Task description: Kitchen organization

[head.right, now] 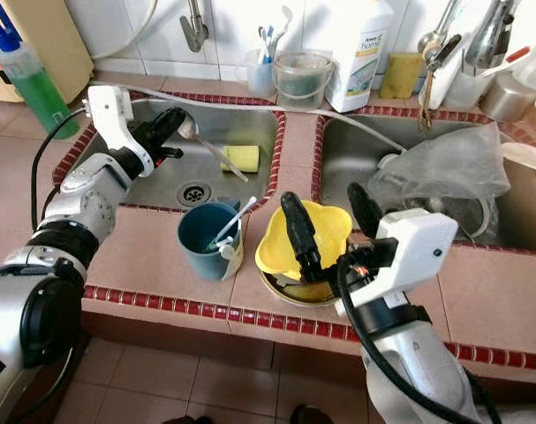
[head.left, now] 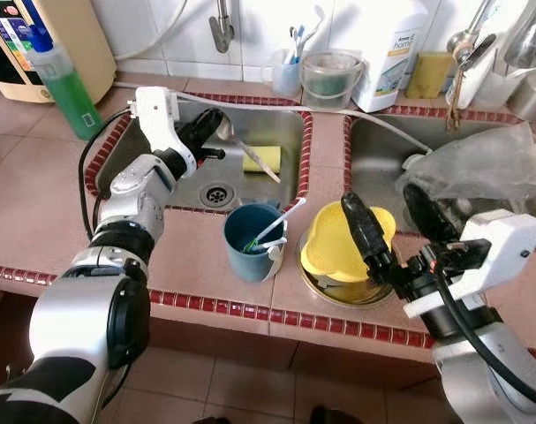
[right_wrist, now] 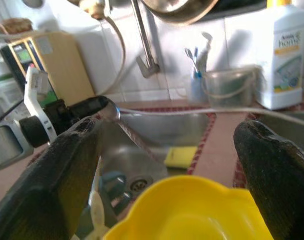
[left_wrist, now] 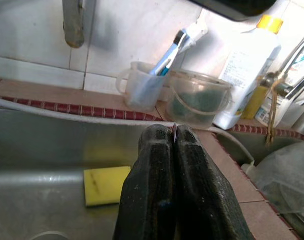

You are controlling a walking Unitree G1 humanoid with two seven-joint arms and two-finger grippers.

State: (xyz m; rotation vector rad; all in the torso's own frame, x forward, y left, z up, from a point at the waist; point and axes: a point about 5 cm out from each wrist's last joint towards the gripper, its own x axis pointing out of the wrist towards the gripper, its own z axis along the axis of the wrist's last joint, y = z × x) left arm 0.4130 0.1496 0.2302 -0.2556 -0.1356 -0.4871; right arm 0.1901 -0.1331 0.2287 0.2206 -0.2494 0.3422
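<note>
Left gripper: pinching a metal spoon over the left sink; fingers fully closed
Right gripper: spreading wide above the yellow bowl; holding nothing

Left basin: floor mostly bare around drain; yellow sponge lies near its right wall, ladle slants across the middle. Right basin crowded by crumpled plastic bag. Bench left of blue cup is bare. Cup and yellow bowl sit just beside each other on the front strip, a narrow gap between. Back ledge is packed: clear tub, detergent bottle.
</note>
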